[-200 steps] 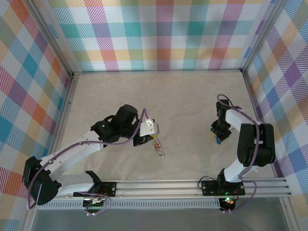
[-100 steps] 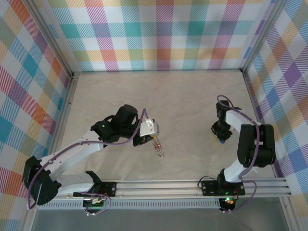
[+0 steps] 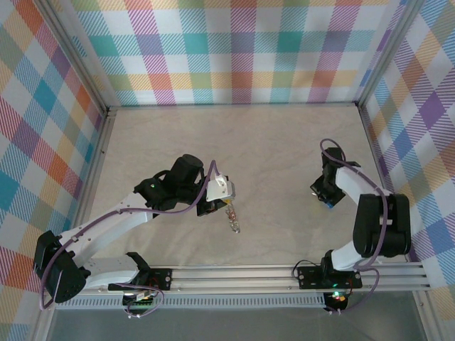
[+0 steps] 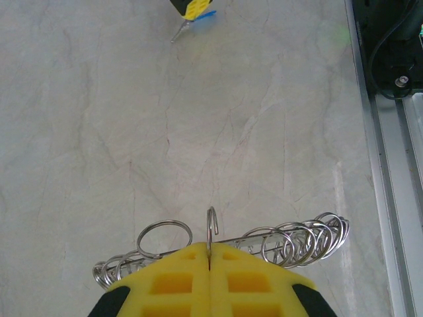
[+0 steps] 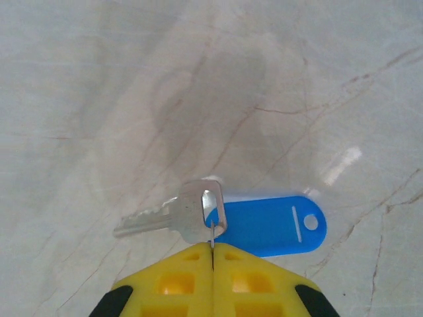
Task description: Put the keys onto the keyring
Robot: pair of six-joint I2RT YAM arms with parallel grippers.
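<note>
Metal keyring (image 4: 211, 228), clenched edge-on by the left gripper (image 4: 209, 257), and key (image 5: 190, 212), clenched by the right gripper (image 5: 212, 249), risked twisting free.

Bright, even, diffuse light. Right wrist view: soft grey shadow on desk (image 5: 99, 59), small white glare patch; edges possibly soft.

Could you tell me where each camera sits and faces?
Top external: above, behind the bases, looking down at the table; both arms show.
Left wrist: behind the shut left gripper, facing across the table past the keyring.
Right wrist: behind the shut right gripper, facing down at the key and blue tag.
Shared: left wrist also sees that tag.
</note>
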